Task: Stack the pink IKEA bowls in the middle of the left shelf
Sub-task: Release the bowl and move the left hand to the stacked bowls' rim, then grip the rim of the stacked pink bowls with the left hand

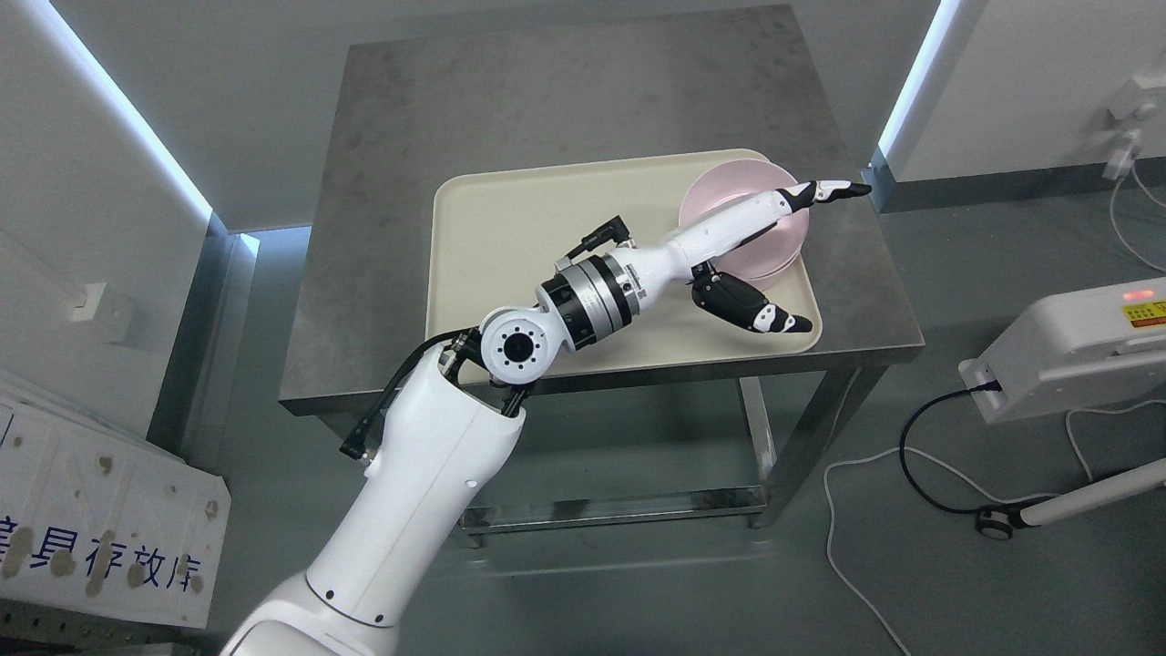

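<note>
Two stacked pink bowls (742, 232) sat at the right end of a cream tray (510, 246) on a grey metal table (547, 91). Reaching over them, the robot's left hand (761, 246) was spread wide, one finger lying across the bowls' top and the thumb below their near rim, gripping nothing.

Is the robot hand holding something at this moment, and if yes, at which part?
No firm hold shows. The left robot hand is open over the pink bowls on the tray, fingers stretched across the bowls, thumb outside their near rim.
</note>
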Tool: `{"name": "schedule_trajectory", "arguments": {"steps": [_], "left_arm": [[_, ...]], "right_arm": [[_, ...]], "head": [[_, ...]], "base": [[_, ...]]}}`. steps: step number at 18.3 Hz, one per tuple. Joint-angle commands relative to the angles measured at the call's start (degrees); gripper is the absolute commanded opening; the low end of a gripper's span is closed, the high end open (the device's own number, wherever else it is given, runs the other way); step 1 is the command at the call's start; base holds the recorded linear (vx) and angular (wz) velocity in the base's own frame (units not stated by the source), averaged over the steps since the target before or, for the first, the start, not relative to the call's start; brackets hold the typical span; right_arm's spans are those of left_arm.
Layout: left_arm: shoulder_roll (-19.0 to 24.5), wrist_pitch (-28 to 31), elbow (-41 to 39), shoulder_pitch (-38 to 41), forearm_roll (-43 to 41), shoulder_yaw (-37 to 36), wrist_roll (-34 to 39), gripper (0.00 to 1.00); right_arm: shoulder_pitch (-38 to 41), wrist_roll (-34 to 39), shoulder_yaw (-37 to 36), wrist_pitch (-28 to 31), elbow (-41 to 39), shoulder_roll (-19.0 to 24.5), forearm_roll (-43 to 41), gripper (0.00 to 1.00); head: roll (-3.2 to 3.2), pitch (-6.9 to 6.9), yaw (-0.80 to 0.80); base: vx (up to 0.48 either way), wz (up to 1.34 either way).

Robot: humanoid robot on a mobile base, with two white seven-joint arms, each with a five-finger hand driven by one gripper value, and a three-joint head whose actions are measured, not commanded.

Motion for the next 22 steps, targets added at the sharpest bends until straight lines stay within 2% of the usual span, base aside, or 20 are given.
{"name": "schedule_trajectory", "arguments": {"steps": [1,4,11,18,22], "left_arm": [[0.96,3.88,-3.66,1.51,-17.62,2.19,-0.14,0.91],[0.96,5.04,-2.51,1.51,-19.58,3.87,-0.22,0.90],[0.96,5.04,-1.54,1.95,-23.53,5.19,-1.36,0.81],[0.96,3.99,0.66,1.07,-24.06,3.17,-1.54,0.62],[0.96,-0.31,2.68,1.25,-24.15,2.64,-1.28,0.46]], "right_arm": [[0.00,-0.04,-0.26,0.04,-1.00,-1.00,-0.09,1.00],[0.00,-0.04,-0.26,0.04,-1.00,-1.00,-0.09,1.00],[0.00,-0.04,-0.26,0.04,-1.00,-1.00,-0.09,1.00],[0.09,-0.04,-0.26,0.04,-1.00,-1.00,-0.09,1.00],[0.00,-0.04,-0.26,0.04,-1.00,-1.00,-0.09,1.00]], "head": [[0.00,0.00,0.00],[0.00,0.00,0.00],[0.00,0.00,0.00],[0.00,0.00,0.00],[0.00,0.00,0.00]], "base": [[0.000,0.00],[0.000,0.00],[0.000,0.00],[0.000,0.00],[0.000,0.00]]}}
